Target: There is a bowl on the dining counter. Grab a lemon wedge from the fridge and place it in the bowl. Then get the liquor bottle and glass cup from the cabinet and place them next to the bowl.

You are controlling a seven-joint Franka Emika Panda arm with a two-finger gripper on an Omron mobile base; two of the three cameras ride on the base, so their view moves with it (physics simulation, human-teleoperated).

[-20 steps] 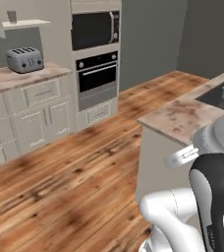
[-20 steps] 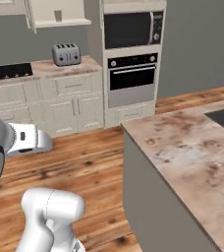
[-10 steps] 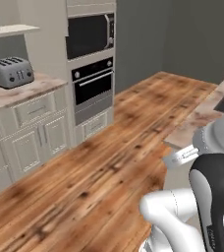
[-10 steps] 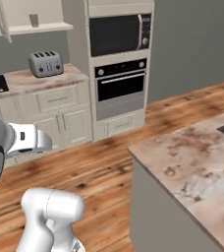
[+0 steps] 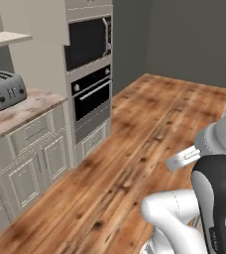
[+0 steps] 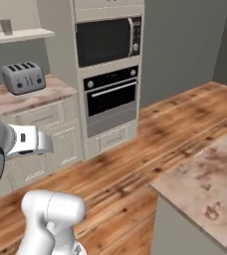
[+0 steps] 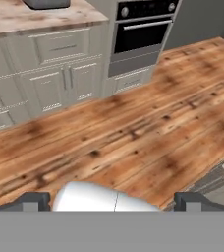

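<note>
1. Our claw (image 7: 113, 199) stands wide open with nothing between its two dark fingertips (image 7: 33, 201), which rise far apart at the bottom of the hand view, above the wooden floor (image 7: 148, 133).
2. We see the dining counter (image 6: 210, 182) as a beige, brown-marbled corner at the lower right of the right base view, on a grey base.
3. We see a silver toaster (image 6: 24, 77) on the marbled worktop (image 6: 21, 97) at the left, above cream drawers and panelled doors (image 7: 67, 81).
4. We find a cream shelf (image 6: 18, 35) above the toaster, and on it a small grey upright thing (image 6: 6, 26); it is too small and blurred for us to say whether it is the glass cup.
5. We see a tall cream unit beside the worktop holding a black microwave (image 6: 108, 41) with a black oven (image 6: 110, 97) under it and a cream drawer (image 6: 113, 139) below that.
6. We note a plain grey wall (image 5: 189, 39) at the far end of the floor.
7. We see our arm's white and dark joints (image 5: 216, 191) at the lower right of the left base view.
</note>
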